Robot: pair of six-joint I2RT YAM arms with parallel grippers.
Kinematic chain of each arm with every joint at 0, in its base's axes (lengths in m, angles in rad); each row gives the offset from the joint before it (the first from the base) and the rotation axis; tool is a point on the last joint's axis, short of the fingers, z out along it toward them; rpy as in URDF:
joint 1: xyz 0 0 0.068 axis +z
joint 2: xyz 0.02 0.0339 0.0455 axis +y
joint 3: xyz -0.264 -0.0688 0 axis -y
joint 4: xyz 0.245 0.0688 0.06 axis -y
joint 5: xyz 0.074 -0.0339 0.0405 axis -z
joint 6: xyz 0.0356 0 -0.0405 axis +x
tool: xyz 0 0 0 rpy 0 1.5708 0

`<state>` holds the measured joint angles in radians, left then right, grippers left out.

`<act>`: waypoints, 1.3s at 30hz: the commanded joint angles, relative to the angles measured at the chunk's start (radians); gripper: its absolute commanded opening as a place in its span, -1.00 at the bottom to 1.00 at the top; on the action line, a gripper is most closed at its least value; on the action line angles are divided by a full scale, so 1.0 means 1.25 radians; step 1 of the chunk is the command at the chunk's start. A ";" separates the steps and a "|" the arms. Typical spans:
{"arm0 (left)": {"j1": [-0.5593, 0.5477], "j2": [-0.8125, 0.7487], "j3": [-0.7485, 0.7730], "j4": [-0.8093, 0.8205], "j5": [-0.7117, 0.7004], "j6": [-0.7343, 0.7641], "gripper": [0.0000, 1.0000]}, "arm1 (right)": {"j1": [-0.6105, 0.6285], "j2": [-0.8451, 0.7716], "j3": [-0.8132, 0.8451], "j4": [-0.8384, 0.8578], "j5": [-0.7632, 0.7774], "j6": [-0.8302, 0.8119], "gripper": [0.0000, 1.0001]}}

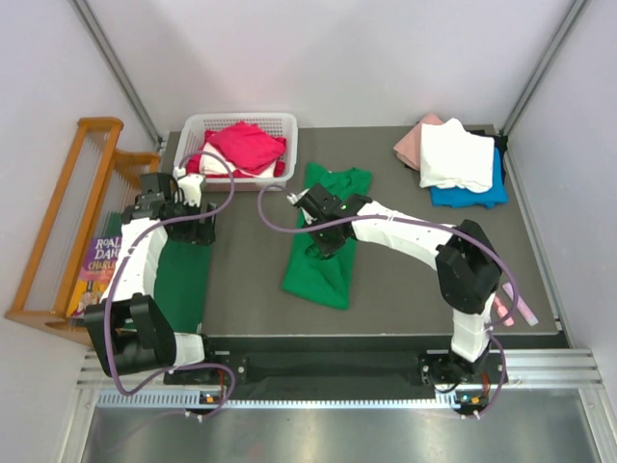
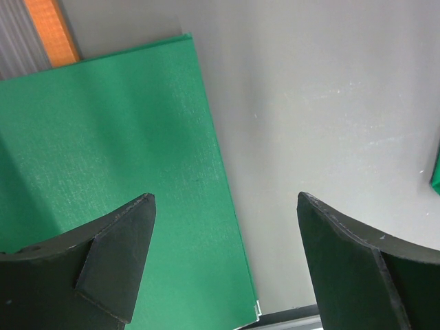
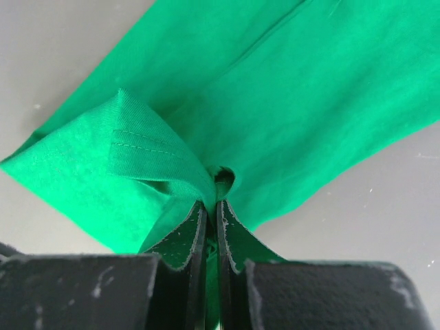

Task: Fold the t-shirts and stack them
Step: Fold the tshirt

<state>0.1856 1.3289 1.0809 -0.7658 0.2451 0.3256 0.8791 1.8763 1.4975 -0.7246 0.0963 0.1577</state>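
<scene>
Your right tool (image 3: 212, 206) is clenched on the green t-shirt (image 3: 275, 103), jaws pressed flat together over a small pinched-up ridge of cloth, just beside a stitched hem that has tented up to the left of the jaws. From above, that shirt (image 1: 323, 280) lies in the middle of the tabletop (image 1: 415, 280) as a long narrow strip running from the far side toward you, and the right tool (image 1: 321, 241) sits on it about halfway along.

Your left tool (image 2: 227, 199) is released, jaws wide apart and holding nothing. It hangs over the right edge of the darker green mat (image 2: 103, 172), well apart from the shirt.

Expect the shirt to be light, limp and thin. It will drape and sag from any single pinch, and the layers will likely slide over each other rather than hold a crease. A pinch in the middle gathers a ridge and leaves both ends trailing. For a clean cross fold, I judge an end edge or a corner the better hold, ideally with both tools on matching corners, taking all the layers at once.

The finished stack sits at the far right corner: a white t-shirt (image 1: 455, 154) on top of a blue one (image 1: 472, 196), with a pink one (image 1: 416, 140) showing beside them. A magenta t-shirt (image 1: 246, 145) waits in the white basket (image 1: 193, 130) at the far left.
</scene>
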 commanded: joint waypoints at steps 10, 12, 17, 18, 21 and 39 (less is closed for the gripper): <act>0.005 0.000 -0.008 0.008 0.014 0.013 0.76 | -0.059 0.062 0.149 0.034 -0.034 -0.033 -1.00; 0.004 0.000 -0.009 0.009 0.014 0.013 0.76 | -0.065 0.077 0.157 0.035 -0.048 -0.032 -1.00; 0.005 0.000 -0.006 0.006 0.015 0.014 0.76 | -0.069 0.100 0.164 0.027 -0.049 -0.033 -0.88; 0.004 -0.002 -0.006 0.004 0.015 0.017 0.76 | -0.070 0.102 0.159 0.027 -0.043 -0.033 -0.80; 0.004 -0.004 -0.009 0.002 0.017 0.021 0.76 | -0.080 0.104 0.163 0.024 -0.023 -0.033 -0.30; 0.004 -0.008 -0.017 -0.016 0.017 0.035 0.76 | -0.138 -0.023 0.177 0.000 -0.212 0.046 0.99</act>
<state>0.1856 1.3331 1.0599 -0.7773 0.2535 0.3508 0.6834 1.9800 1.7885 -0.7517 0.1135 0.1623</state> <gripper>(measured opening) 0.882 0.994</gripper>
